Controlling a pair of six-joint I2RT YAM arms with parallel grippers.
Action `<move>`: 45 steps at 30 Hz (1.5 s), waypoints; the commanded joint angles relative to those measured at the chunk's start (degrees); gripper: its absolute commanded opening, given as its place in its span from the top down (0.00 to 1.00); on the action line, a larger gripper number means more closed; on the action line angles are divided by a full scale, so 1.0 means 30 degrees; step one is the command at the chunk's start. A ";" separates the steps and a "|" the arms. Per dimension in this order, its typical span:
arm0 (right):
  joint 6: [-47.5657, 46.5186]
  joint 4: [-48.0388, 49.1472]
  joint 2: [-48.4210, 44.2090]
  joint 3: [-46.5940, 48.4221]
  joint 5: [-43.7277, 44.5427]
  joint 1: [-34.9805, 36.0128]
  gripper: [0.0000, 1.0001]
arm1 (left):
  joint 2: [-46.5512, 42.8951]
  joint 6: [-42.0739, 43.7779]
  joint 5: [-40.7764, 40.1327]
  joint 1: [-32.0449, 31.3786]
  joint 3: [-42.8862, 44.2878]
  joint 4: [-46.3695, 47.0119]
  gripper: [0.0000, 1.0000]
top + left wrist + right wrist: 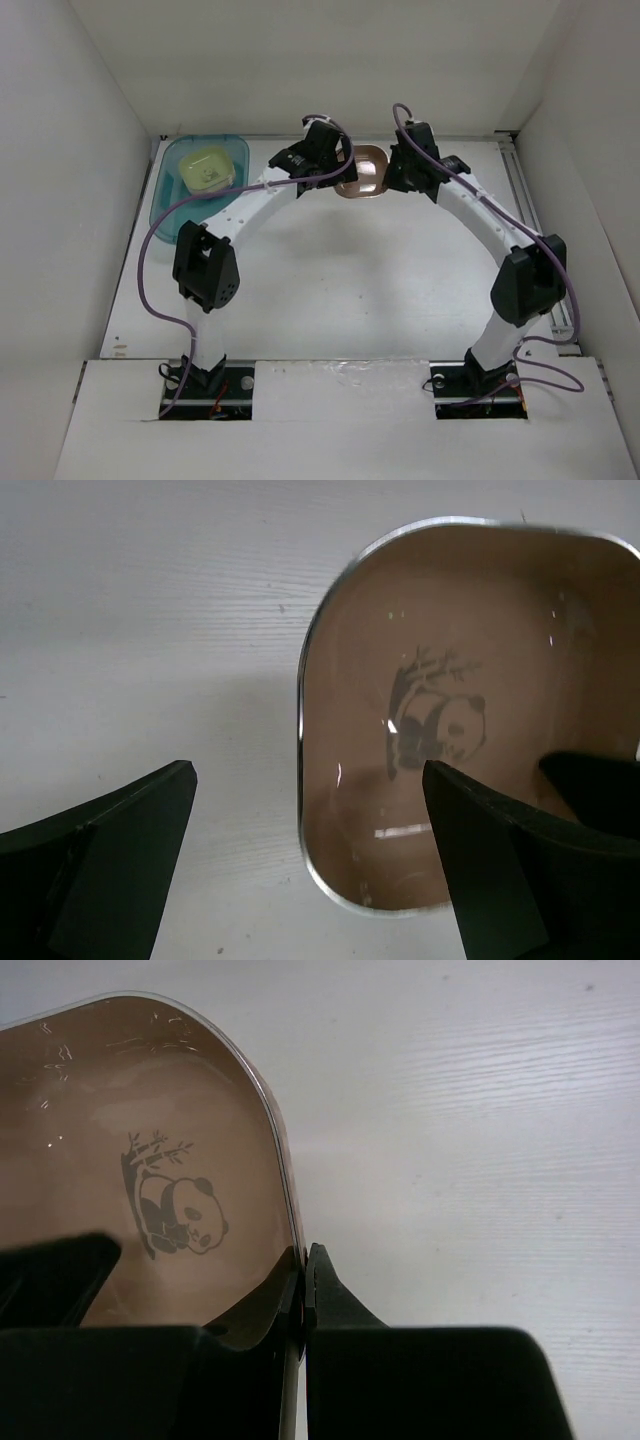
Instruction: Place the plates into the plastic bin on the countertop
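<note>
Nearest the right wrist camera, the right gripper has its black fingers pinched together on the rim of a brown plate with a panda print. The left gripper has its fingers wide apart, one over the bare countertop and one over the plate's hollow, straddling the opposite rim. From above, both arms meet at the far centre of the countertop with the plate between them. The bin sits at the far left, well apart, holding a pale plate. I cannot tell whether the brown plate is lifted. It looks stiff, light and glossy, so likely slippery and chippable. The upturned rim seems the only good place to grip.
</note>
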 commanded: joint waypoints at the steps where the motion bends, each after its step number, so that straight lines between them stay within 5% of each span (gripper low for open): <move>1: 0.0195 0.1868 -0.2113 -0.0595 -0.0946 0.0773 1.00 | -0.0657 -0.0505 -0.1577 0.0095 -0.0155 0.0439 0.06; 4: 0.0195 0.1871 -0.2643 -0.0597 -0.0946 0.1417 1.00 | -0.0481 -0.0507 -0.1958 0.0095 -0.0419 0.0702 0.32; 5: 0.0195 0.1697 -0.2936 -0.0597 -0.0685 0.1420 1.00 | -0.0249 -0.0507 -0.1958 0.0095 -0.0419 0.0702 0.49; 6: 0.0195 0.1696 -0.2939 -0.0597 -0.0422 0.1623 1.00 | -0.0247 -0.0507 -0.2219 0.0095 -0.0419 0.0383 0.84; 7: 0.0195 0.1696 -0.3113 -0.0423 0.0219 0.1625 0.98 | -0.0044 -0.0710 -0.2221 0.0095 0.0132 0.0119 0.98; 8: 0.0195 0.1464 -0.3115 -0.0421 0.0487 0.1625 0.92 | -0.0042 -0.0886 -0.2512 0.0095 0.0312 -0.0174 1.00; 9: -0.0008 0.1113 -0.3115 -0.0189 0.0721 0.1625 0.59 | -0.0042 -0.0888 -0.2833 0.0095 0.0314 -0.0409 1.00; 12: -0.0010 0.0613 -0.2939 0.0018 0.1687 0.0924 0.00 | -0.1123 -0.1062 -0.2752 0.1466 0.0489 -0.0587 1.00; 20: -0.0889 0.1723 -0.3115 -0.2264 -0.0151 -0.1126 0.00 | -0.3614 -0.2139 0.0999 1.0135 -0.1792 0.0700 1.00; 25: -0.1297 0.2982 -0.3115 -0.3902 -0.1500 -0.1305 0.00 | -0.4172 -0.4489 -0.0079 1.4092 -0.3786 0.1901 1.00; 39: -0.2060 0.5094 -0.3818 -0.6134 -0.4753 -0.2093 0.00 | -0.0305 -0.3466 0.0620 1.6003 -0.2818 0.4186 1.00; 43: -0.2060 0.5094 -0.4023 -0.5960 -0.4960 -0.2096 0.00 | -0.0481 -0.3466 0.0620 1.6003 -0.3116 0.4455 0.64; 45: -0.2265 0.5094 -0.4199 -0.5784 -0.5136 -0.2096 0.00 | -0.0481 -0.3292 0.0825 1.6003 -0.2824 0.4191 0.30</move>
